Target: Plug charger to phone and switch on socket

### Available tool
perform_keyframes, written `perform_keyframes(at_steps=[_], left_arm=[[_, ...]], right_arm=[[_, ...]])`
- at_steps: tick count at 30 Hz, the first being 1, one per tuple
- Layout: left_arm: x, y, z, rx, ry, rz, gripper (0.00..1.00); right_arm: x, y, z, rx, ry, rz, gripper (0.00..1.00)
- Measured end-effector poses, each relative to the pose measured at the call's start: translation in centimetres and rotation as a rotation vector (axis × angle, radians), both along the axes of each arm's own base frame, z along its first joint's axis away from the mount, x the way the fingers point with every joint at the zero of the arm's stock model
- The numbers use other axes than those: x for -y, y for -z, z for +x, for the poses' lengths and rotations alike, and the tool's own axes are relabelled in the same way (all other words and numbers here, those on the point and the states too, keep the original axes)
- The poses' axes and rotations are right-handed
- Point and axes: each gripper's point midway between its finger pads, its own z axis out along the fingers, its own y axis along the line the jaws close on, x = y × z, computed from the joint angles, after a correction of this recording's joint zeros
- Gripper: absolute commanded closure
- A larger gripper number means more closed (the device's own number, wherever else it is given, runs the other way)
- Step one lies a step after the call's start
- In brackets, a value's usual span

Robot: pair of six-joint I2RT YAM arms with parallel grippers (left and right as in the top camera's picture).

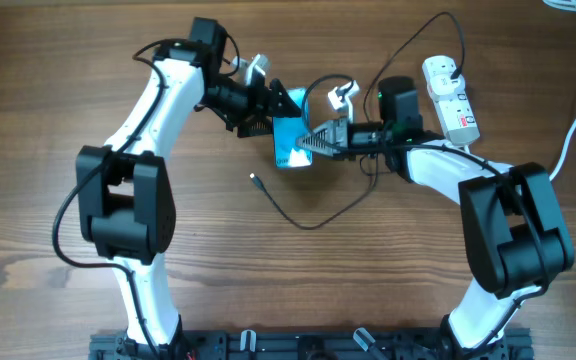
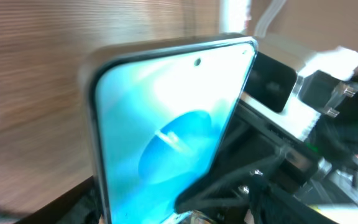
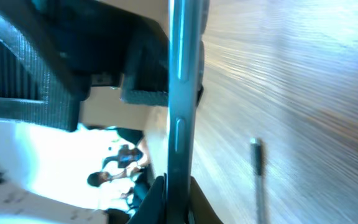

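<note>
The phone (image 2: pixel 166 137) is right up close in the left wrist view, tipped up with its blue screen facing us. From above, it is in the upper middle of the frame, between both tools. The right tool (image 1: pixel 316 144) pinches the phone by its thin edge. The left tool (image 1: pixel 274 110) touches the phone's upper end, but it is spread wide.

The charger (image 1: pixel 308 220) lies on the desk (image 1: pixel 48 80). Its tip is just below and left of the phone, touching nothing. The socket (image 1: pixel 451 100) sits at the upper right.

We think one tool should hold the phone steady, with its plug hole pointing out. The other should let go slowly, then pick up the charger near its tip. If both pull, the phone may slip.
</note>
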Motion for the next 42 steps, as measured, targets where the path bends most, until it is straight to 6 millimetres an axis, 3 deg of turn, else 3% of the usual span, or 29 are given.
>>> perform_keyframes(at_steps=[2, 5, 8, 12, 16, 17, 21, 26, 30, 33, 42], left_arm=[[0.5, -1.6, -0.1, 0.019, 0.023, -0.106, 0.33], [1.3, -2.8, -0.4, 0.038, 0.054, -0.188, 0.46], [1.8, -4.1, -0.3, 0.072, 0.074, -0.267, 0.56], [2.3, -5.6, -0.2, 0.100, 0.093, -0.356, 0.60], [2.4, -6.1, -0.2, 0.104, 0.098, -0.385, 0.93], [2.4, -6.0, -0.2, 0.117, 0.103, -0.384, 0.96], [2.4, -6.2, -0.2, 0.137, 0.113, -0.403, 0.96], [2.4, -6.1, -0.2, 0.141, 0.113, -0.396, 0.73], [2.3, -6.0, -0.3, 0.118, 0.105, -0.387, 0.66], [2.3, -6.0, -0.4, 0.112, 0.104, -0.387, 0.55], [2.1, -6.3, -0.3, 0.106, 0.097, -0.404, 0.61]], right_arm=[[-0.4, -2.3, 0.1, 0.043, -0.033, 0.077, 0.95], [-1.1, -5.2, -0.5, 0.077, -0.094, 0.160, 0.95], [-1.2, -6.3, -0.7, 0.035, -0.112, 0.188, 0.96], [-1.2, -6.6, -1.3, -0.039, -0.138, 0.195, 0.96], [-1.2, -6.5, -1.6, -0.072, -0.147, 0.194, 0.95], [-1.2, -6.6, -1.6, -0.074, -0.151, 0.195, 0.95], [-1.2, -6.7, -1.6, -0.089, -0.149, 0.195, 0.95], [-1.2, -6.7, -1.4, -0.088, -0.141, 0.194, 0.96], [-1.4, -6.6, -0.9, -0.099, -0.105, 0.191, 0.95], [-1.5, -6.5, -0.4, -0.108, -0.072, 0.188, 0.96], [-1.1, -6.5, 0.5, -0.120, -0.029, 0.188, 0.96]])
